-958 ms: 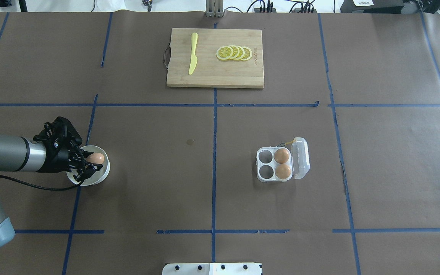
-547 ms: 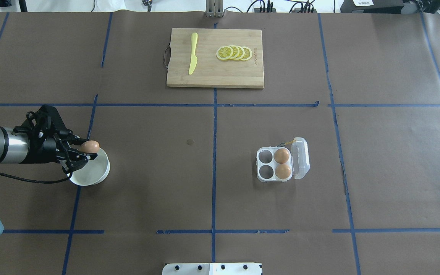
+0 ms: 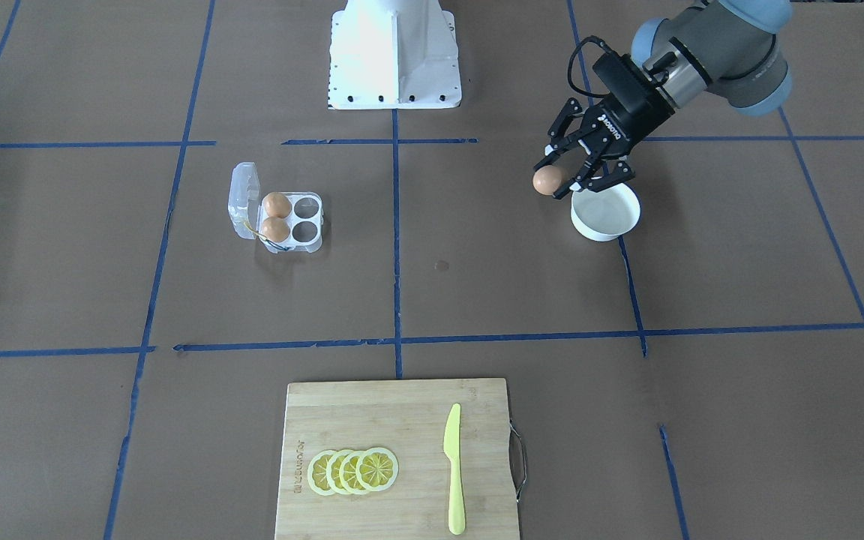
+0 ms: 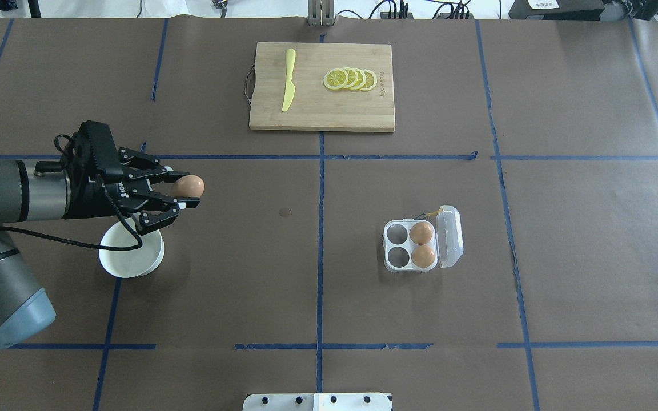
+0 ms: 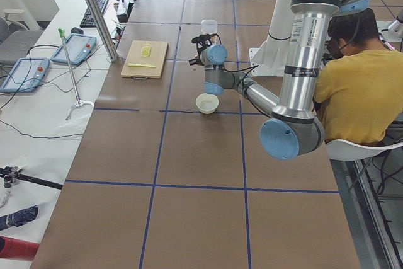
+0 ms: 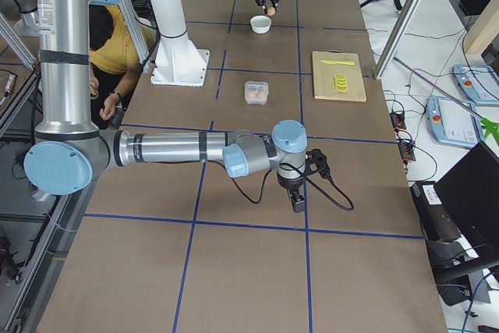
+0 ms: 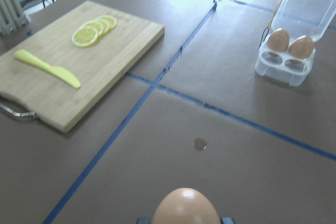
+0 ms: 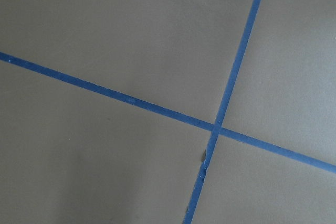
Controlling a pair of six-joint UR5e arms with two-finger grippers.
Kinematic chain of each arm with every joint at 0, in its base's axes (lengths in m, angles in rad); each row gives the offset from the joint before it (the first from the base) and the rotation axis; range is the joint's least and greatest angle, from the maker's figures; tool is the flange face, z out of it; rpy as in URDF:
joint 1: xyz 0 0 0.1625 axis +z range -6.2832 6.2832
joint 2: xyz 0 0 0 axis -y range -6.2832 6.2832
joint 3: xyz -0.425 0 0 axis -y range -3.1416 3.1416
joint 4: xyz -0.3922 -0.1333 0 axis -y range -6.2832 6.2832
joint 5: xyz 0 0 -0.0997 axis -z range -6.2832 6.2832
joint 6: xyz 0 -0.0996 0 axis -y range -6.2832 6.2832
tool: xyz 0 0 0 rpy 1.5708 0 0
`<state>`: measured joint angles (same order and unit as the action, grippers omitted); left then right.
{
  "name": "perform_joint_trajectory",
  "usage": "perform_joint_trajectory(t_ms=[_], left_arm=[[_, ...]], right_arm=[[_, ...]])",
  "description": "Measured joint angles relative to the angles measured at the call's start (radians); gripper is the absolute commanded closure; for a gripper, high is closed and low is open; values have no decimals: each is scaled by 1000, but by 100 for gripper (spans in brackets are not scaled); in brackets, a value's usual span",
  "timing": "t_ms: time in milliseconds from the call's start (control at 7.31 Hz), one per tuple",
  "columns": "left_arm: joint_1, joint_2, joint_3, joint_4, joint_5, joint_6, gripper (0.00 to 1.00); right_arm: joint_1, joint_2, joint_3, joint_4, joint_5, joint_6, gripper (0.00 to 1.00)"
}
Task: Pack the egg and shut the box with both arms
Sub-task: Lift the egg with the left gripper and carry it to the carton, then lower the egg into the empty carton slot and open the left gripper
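My left gripper [image 3: 553,182] is clamped on the small smooth orange-brown egg [image 4: 188,186]. It hangs clear of the tabletop, at 1 o'clock from the round white bowl [image 4: 135,258] in the overhead view. I reckon it's light but slick and brittle, so a gentle pinch across its widest part suits. The clear plastic four-cell egg box [image 4: 387,246] sits well apart at about 3 o'clock, lid open, its two nearer cells empty. The right gripper's fingers are apart.
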<state>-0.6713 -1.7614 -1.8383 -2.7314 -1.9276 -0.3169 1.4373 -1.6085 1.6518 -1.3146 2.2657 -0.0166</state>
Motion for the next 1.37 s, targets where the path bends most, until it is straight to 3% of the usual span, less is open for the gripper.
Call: perform_joint_trajectory(t_ms=[411,547,821,1368], left_arm=[[53,-220,124,-16,17,8,100],[107,-268,175,-47,63,10,100],[223,-361,311,-134,210,13,89],[362,-567,551,-151,384,13,78]], right_arm=[[0,-2,0,0,-1,2,0],[0,-1,-3,0,-2,2,0],[0,1,-7,0,-3,3,0],[0,6,-14,0,-4,6,0]])
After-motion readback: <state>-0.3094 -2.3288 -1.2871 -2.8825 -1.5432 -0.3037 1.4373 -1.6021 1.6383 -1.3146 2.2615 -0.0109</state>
